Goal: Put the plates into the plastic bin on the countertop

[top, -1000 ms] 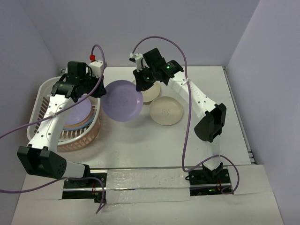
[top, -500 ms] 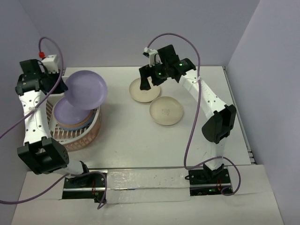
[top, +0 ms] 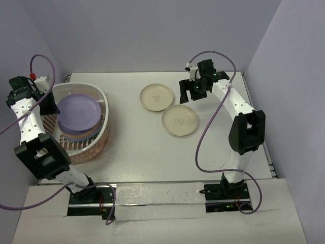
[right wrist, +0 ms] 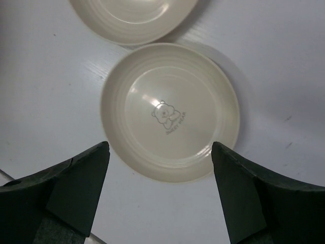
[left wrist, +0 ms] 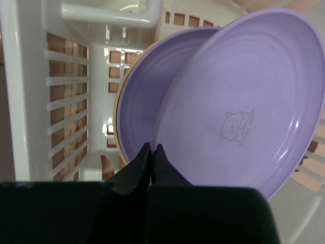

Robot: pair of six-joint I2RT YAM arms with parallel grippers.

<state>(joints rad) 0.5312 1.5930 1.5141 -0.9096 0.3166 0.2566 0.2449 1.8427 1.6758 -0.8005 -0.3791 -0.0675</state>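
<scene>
My left gripper [left wrist: 152, 147] is shut on the rim of a lilac plate [left wrist: 238, 101], held tilted over the white and pink plastic bin [top: 103, 97]. From above, that lilac plate [top: 78, 109] hangs over a stack of plates in the bin, and the left gripper [top: 51, 104] is at its left edge. Another lilac plate [left wrist: 144, 96] tops the stack. Two cream plates [top: 157, 96] [top: 180, 120] lie on the countertop [top: 152, 152]. My right gripper [right wrist: 160, 147] is open and empty above the nearer cream plate [right wrist: 170, 109]; from above it [top: 190, 91] sits right of the plates.
The bin's slotted white wall [left wrist: 66, 101] and handle [left wrist: 106, 12] stand left of the held plate. Lilac-grey walls close in the countertop on the left, back and right. A purple cable [top: 205, 137] loops beside the right arm.
The left arm has swung left, carrying the lilac plate from mid-table to over the bin. The right gripper let go, opened, and moved right of the cream plates.
</scene>
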